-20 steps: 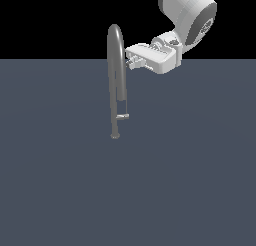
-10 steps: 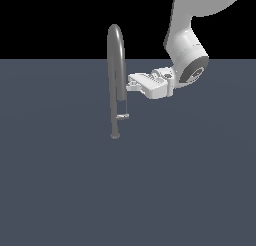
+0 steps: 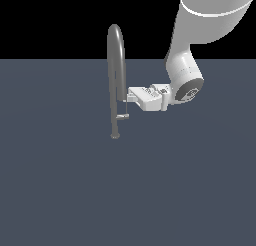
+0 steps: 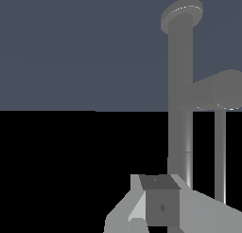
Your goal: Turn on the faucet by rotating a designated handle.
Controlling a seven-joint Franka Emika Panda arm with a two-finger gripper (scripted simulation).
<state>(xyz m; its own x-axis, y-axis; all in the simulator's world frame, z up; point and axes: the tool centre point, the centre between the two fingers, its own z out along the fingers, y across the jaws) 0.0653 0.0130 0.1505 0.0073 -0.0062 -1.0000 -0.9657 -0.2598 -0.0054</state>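
Note:
The faucet [image 3: 116, 75] is a slim grey gooseneck tube on a small round foot, left of centre in the exterior view. Its handle [image 3: 123, 117], a short light-grey lever, juts from the lower stem toward the exterior view's right. My gripper [image 3: 129, 97] reaches in from the right at the spout's lower end, a little above the handle. Its fingers look pressed together with nothing between them. The wrist view shows the faucet stem [image 4: 180, 85] close ahead, the handle [image 4: 215, 90] branching off it, and my gripper [image 4: 158, 207].
The white arm [image 3: 185, 80] comes down from the upper right of the exterior view. A flat dark grey-blue floor [image 3: 60, 180] spreads all around the faucet's foot.
The arm has come down and moved left toward the faucet. The gripper went from beside the arch's top to just above the handle. The faucet and handle have not moved.

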